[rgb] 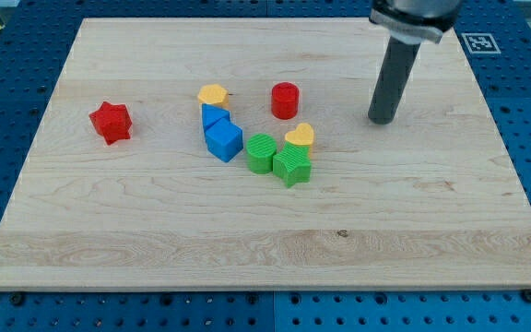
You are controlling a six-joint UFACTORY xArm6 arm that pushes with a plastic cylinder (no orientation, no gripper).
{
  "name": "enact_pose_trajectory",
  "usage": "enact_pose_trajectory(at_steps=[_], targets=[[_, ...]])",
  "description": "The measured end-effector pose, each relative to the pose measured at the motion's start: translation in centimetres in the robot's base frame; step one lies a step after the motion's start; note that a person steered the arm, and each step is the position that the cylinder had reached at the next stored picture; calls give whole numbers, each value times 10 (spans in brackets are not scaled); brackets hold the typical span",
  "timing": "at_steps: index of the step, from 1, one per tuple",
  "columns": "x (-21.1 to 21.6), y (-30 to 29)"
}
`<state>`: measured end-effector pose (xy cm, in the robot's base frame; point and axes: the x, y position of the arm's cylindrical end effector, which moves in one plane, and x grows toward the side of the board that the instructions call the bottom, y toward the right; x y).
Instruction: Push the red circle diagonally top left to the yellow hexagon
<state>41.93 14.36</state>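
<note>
The red circle [285,100] stands on the wooden board, a little above the middle. The yellow hexagon [212,94] lies to its left, at about the same height, with a gap between them. My tip [382,119] rests on the board to the right of the red circle, well apart from it and slightly lower in the view. The tip touches no block.
A blue block [213,116] and a blue cube [224,140] sit just below the yellow hexagon. A green circle [261,153], a green star [292,166] and a yellow heart [300,136] cluster below the red circle. A red star [111,122] lies at the left.
</note>
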Motion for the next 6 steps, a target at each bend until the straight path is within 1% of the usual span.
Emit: enact_pose_trajectory(at_steps=[1, 2, 3, 4, 5, 6], targets=[[12, -26], [7, -64], [-11, -112], [-56, -146], [-94, -155], [-87, -130]])
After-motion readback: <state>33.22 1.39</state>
